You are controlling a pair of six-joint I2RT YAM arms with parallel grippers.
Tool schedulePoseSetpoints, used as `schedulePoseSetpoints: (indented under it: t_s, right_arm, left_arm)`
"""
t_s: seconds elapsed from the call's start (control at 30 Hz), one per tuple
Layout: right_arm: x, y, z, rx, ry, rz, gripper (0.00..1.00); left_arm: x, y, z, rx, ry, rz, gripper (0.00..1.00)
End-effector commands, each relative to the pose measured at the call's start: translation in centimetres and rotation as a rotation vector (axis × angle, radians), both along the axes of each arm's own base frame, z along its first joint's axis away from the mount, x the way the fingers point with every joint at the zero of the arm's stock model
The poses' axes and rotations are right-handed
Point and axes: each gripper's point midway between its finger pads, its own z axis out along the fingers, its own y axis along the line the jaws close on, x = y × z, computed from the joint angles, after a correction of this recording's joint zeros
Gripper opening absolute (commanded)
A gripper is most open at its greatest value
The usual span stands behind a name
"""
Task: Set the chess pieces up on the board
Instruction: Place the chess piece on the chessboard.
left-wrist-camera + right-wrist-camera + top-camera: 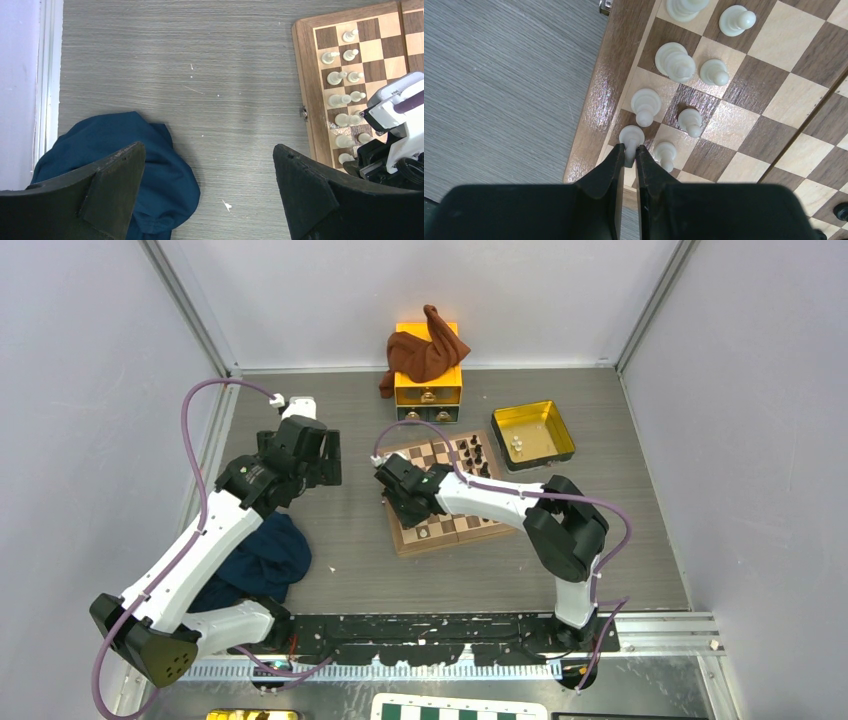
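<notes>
Near edge, left side: blue cloth point(165, 165) bunched on the table point(200, 60). Left gripper point(209, 149) hangs above it, jaws spread wide, nothing between them.

Mid-table: the board point(594, 105) lies flat and unfolded. Right gripper point(630, 152) is at its left border, fingers pinched on one cream piece point(631, 135) at the near-left corner. Other cream pieces point(336, 78) stand upright in two files along that border.

Further back: dark pieces point(476, 454) clustered at the board's far right. Just beyond, a yellow tray point(540, 420) with a few small pieces inside. Farthest: orange drawer box point(445, 388), brown cloth point(420, 355) draped over it.
</notes>
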Motion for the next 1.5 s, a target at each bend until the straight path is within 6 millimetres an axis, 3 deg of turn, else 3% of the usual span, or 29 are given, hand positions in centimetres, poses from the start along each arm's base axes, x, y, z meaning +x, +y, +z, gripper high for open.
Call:
schedulePoseSetpoints:
  t_s: [0.0, 0.17, 0.33, 0.43, 0.77, 1.07, 1.23, 1.33, 1.47]
  right_arm:
    - [0.3, 1.5, 1.4, 0.043, -0.023, 0.016, 0.01]
    - [0.0, 1.4, 1.1, 0.033, -0.018, 0.021, 0.08]
    - [-0.1, 1.4, 1.2, 0.030, -0.016, 0.025, 0.28]
    - [0.0, 1.4, 1.3, 0.031, -0.020, 0.031, 0.36]
    - [0.2, 1.7, 2.8, 0.044, -0.039, 0.043, 0.38]
    - [0.3, 1.5, 7.5, 0.070, -0.109, 0.035, 0.38]
    - [1.0, 0.9, 12.3, 0.121, -0.192, 0.001, 0.38]
    - [3.2, -0.5, 15.1, 0.098, -0.302, -0.069, 0.39]
    - [8.0, -4.4, 17.4, 0.058, -0.402, -0.240, 0.43]
  left_arm:
    - [0.8, -0.2, 1.0, -0.018, -0.046, -0.002, 1.00]
    - [0.7, -0.2, 0.9, -0.019, -0.044, -0.002, 1.00]
    - [0.7, -0.2, 0.8, -0.019, -0.042, -0.003, 1.00]
    - [0.7, -0.3, 0.8, -0.019, -0.040, -0.004, 1.00]
    - [0.8, -0.3, 0.9, -0.024, -0.045, -0.004, 1.00]
    - [1.0, -0.5, 1.1, -0.035, -0.052, -0.005, 1.00]
    - [1.1, -0.6, 1.4, -0.035, -0.057, -0.004, 1.00]
    - [1.2, -0.6, 1.5, -0.036, -0.057, -0.005, 1.00]
    - [1.3, -0.9, 1.4, -0.043, -0.053, -0.010, 1.00]
